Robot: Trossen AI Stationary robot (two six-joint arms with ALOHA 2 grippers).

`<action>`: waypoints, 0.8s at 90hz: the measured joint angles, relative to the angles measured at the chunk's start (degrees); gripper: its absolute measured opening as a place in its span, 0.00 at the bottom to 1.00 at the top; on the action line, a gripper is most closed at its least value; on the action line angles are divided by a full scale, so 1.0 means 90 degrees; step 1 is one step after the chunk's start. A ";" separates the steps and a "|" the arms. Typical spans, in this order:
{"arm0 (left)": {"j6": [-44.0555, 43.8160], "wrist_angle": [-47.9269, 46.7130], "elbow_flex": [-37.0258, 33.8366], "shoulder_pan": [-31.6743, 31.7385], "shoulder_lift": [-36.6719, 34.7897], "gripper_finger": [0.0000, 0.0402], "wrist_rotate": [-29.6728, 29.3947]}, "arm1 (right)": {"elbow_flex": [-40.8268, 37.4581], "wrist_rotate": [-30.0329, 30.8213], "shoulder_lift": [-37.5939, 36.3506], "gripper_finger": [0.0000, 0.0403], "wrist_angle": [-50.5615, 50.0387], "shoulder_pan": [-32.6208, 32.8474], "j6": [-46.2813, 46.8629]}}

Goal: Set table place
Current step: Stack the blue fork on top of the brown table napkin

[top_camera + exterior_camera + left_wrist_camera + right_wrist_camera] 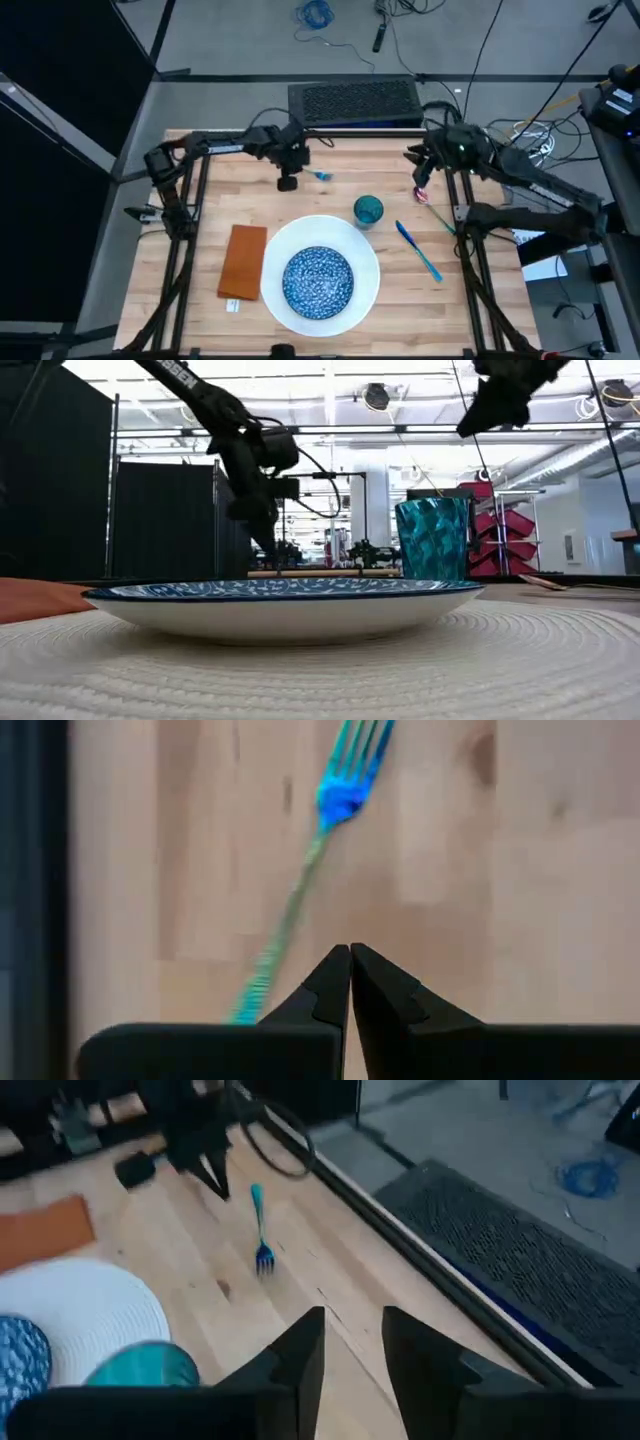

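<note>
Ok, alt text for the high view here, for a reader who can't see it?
Seen from above, a blue speckled plate sits on a white placemat on the wooden table, an orange napkin beside it. The left gripper, shut, hovers by a teal fork near the far edge; the right gripper hangs open beyond a teal cup.

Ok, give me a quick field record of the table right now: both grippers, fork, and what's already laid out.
left gripper: shut, empty, over the table's far edge beside the fork
right gripper: open, empty, raised at far right
fork: flat on table, far of the plate
placemat: white, holds blue plate
napkin: left of plate
cup: far right of plate
blue utensil: right of plate
</note>
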 joint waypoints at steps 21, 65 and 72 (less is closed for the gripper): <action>-0.0591 0.0711 0.0274 -0.0559 -0.0023 0.00 -0.0583 | -0.0428 0.0002 -0.0480 0.23 0.0549 -0.0005 -0.0060; -0.2221 0.1874 0.0412 -0.0867 0.0004 0.14 0.0932 | -0.0416 -0.0168 -0.0616 0.23 0.0685 0.0000 -0.0032; -0.2417 0.1784 0.0411 -0.0868 0.0004 0.21 0.0633 | -0.0416 -0.0183 -0.0616 0.23 0.0674 0.0000 -0.0030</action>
